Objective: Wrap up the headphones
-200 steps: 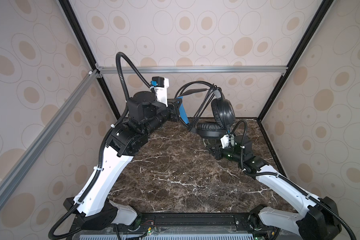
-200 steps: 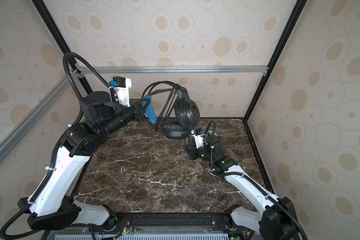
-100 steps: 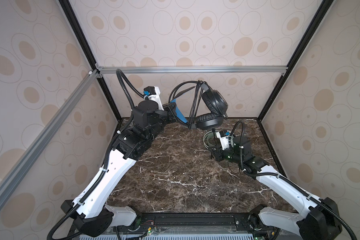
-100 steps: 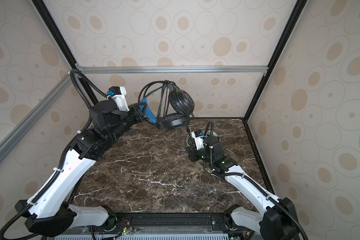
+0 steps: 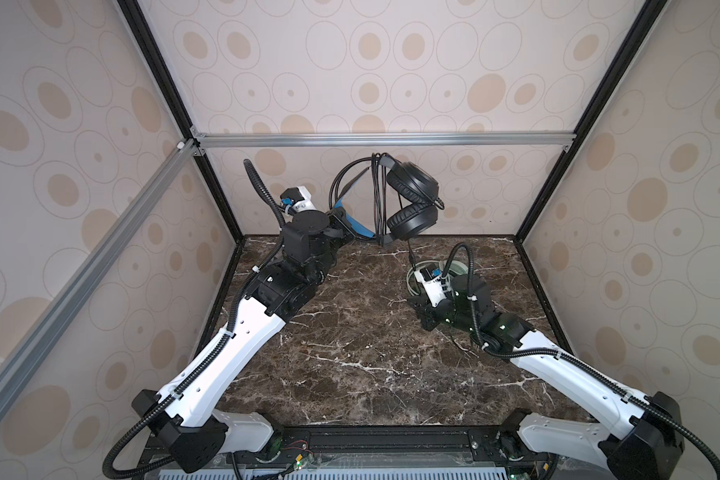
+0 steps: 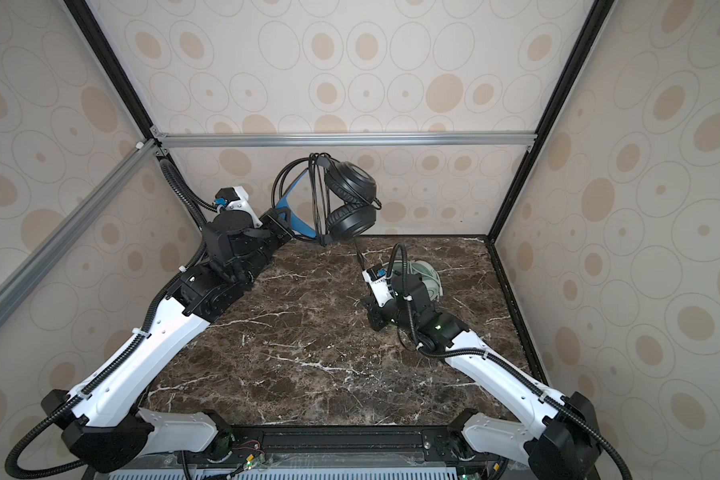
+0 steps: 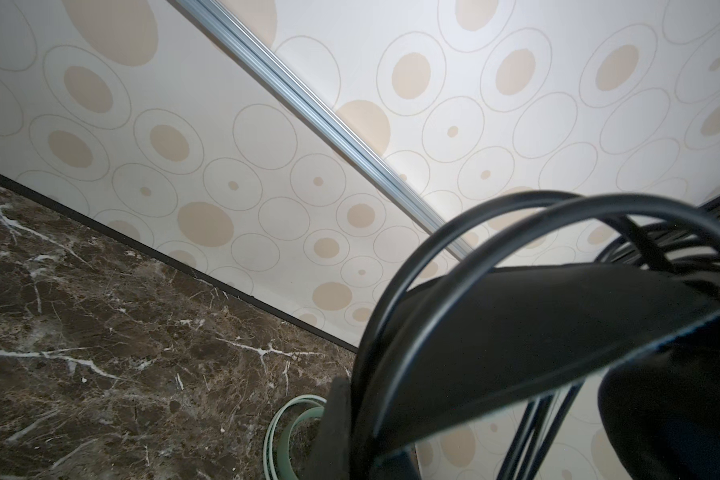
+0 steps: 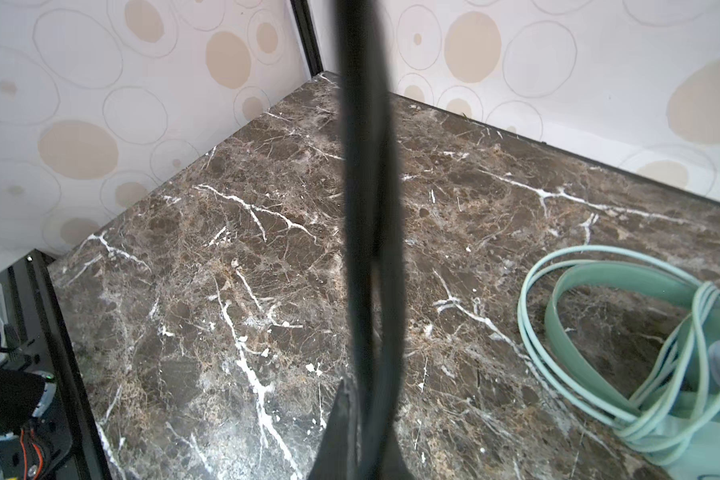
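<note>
The black headphones (image 5: 412,195), round padded cups with the cord (image 5: 377,199) looped over the blue-lined band, are hanging above the back edge of the table (image 5: 371,340), the raised, outstretched left tool (image 5: 349,222) clamping the band. The low right tool (image 5: 417,303) is pinching the cord's free stretch taut beside the mint-green headphones (image 6: 427,274) lying on veined marble.

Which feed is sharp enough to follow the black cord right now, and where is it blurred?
Right wrist view: the black cord is a thick out-of-focus band down the middle, while the marble table and mint-green headset behind are sharp. Left wrist view: the black headset sits too near the lens, dark and soft. In both top views headset and cord show crisp, evenly lit against the pale wall.
</note>
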Robot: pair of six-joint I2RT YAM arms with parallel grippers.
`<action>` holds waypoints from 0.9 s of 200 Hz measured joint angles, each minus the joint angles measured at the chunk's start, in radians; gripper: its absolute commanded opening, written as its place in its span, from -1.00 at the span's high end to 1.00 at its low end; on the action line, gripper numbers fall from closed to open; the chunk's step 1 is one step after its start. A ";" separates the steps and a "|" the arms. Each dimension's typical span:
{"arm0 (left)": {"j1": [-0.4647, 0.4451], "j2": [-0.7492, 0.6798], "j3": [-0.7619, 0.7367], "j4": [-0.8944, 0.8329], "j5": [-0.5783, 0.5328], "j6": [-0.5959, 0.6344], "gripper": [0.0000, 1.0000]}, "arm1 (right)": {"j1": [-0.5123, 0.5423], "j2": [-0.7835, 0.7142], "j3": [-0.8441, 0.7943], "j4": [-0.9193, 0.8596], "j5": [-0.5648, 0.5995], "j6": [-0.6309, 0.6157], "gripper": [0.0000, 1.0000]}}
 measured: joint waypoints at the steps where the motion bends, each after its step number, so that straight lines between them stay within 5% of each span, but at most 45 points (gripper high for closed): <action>1: 0.000 0.001 0.000 0.001 0.000 -0.001 1.00 | 0.003 0.000 0.002 -0.001 0.001 -0.003 1.00; 101: -0.003 0.085 -0.011 0.042 -0.013 -0.062 1.00 | 0.120 0.121 0.074 -0.041 0.084 -0.093 1.00; 180: -0.003 0.105 -0.145 0.157 -0.141 0.011 1.00 | 0.240 0.123 0.211 -0.174 0.108 -0.153 1.00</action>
